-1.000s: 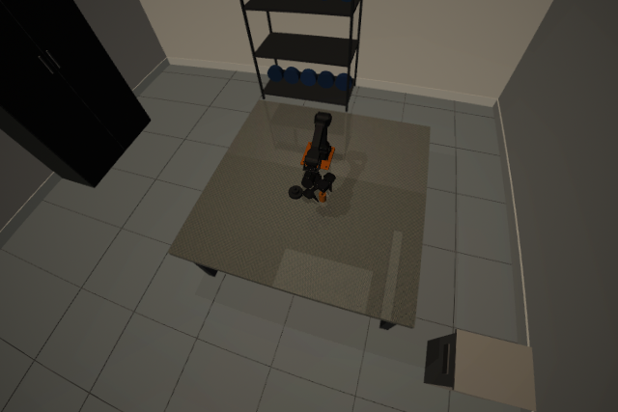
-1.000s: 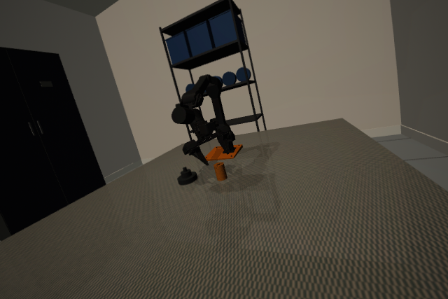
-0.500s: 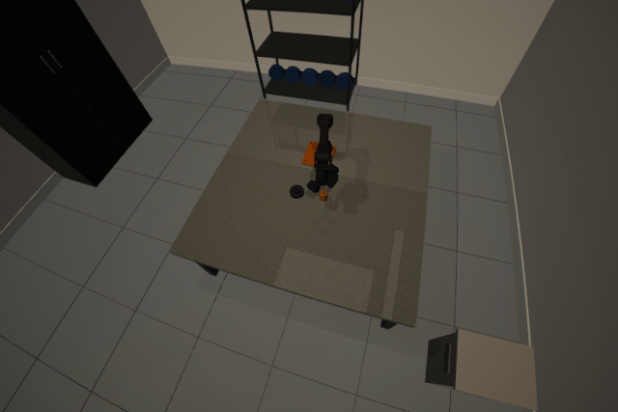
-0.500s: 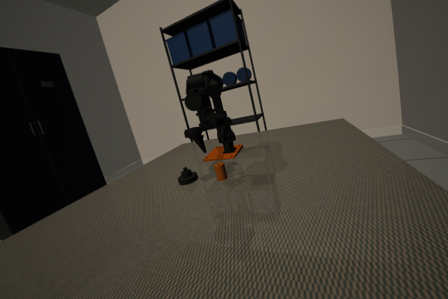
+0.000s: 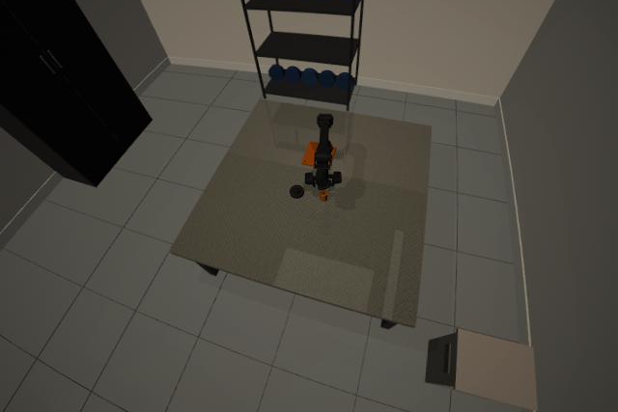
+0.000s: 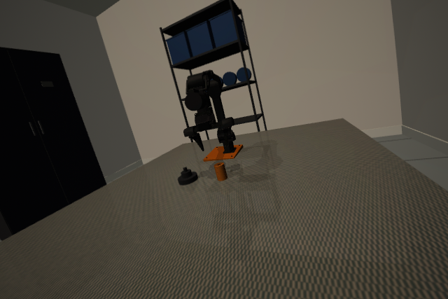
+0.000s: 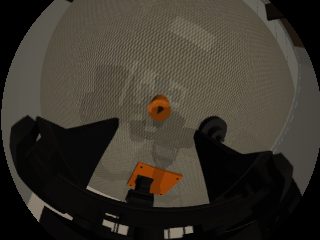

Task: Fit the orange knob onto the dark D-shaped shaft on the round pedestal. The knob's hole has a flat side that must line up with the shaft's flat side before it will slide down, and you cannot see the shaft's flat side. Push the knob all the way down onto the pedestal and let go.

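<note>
The orange knob [image 5: 323, 196] [image 6: 220, 172] [image 7: 159, 102] stands upright on the table, its top hole showing dark in the wrist view. The dark round pedestal [image 5: 296, 191] [image 6: 187, 178] [image 7: 212, 126] stands apart from it, to its left in the top and exterior views. The pedestal's short shaft [image 6: 185, 168] is bare; its flat side cannot be made out. My gripper [image 5: 323, 184] [image 7: 156, 128] is wide open and empty, raised above the table on the arm-base side of the knob. In the wrist view the knob lies beyond the gap between the fingertips, and the right finger partly overlaps the pedestal.
The orange base plate [image 5: 309, 154] [image 6: 214, 154] [image 7: 168, 181] lies under the arm's foot, behind the knob. The table [image 5: 259, 228] [image 6: 289, 216] has a patterned top with shadows and reflections. A shelf rack [image 5: 306, 47] [image 6: 209, 54] with blue items stands behind it.
</note>
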Controlling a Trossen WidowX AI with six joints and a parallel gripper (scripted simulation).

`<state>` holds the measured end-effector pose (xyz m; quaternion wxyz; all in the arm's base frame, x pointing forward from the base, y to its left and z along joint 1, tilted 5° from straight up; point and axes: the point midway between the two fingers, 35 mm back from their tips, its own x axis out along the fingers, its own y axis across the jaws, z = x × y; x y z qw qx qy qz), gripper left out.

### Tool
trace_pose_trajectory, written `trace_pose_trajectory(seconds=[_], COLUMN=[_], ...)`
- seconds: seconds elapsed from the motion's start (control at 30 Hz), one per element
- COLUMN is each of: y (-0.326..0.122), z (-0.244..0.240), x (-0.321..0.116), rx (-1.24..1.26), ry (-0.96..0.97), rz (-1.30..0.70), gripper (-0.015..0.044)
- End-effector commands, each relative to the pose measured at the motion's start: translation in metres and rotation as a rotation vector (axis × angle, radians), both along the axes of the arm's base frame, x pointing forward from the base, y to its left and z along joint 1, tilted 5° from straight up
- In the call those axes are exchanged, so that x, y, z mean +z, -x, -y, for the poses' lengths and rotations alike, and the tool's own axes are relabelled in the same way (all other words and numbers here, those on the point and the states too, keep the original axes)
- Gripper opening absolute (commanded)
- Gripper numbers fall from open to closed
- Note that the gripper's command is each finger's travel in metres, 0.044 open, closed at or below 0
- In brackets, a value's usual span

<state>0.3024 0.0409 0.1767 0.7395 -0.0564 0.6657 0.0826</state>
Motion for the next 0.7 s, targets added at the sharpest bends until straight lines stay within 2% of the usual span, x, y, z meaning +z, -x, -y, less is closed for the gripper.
trace_pose_trajectory(seconds=[0.0, 0.23, 0.37, 0.67], y=[0.0, 0.0, -0.003, -0.005], z=[0.001, 0.001, -0.001, -0.001], x=[0.0, -0.002, -0.033, -0.05], rx=[-0.241, -0.241, -0.241, -0.241], ry=[-0.019, -0.019, -0.019, -0.019], rz=[-0.014, -0.014, -0.014, -0.014], gripper=[0.044, 0.044, 0.044, 0.044])
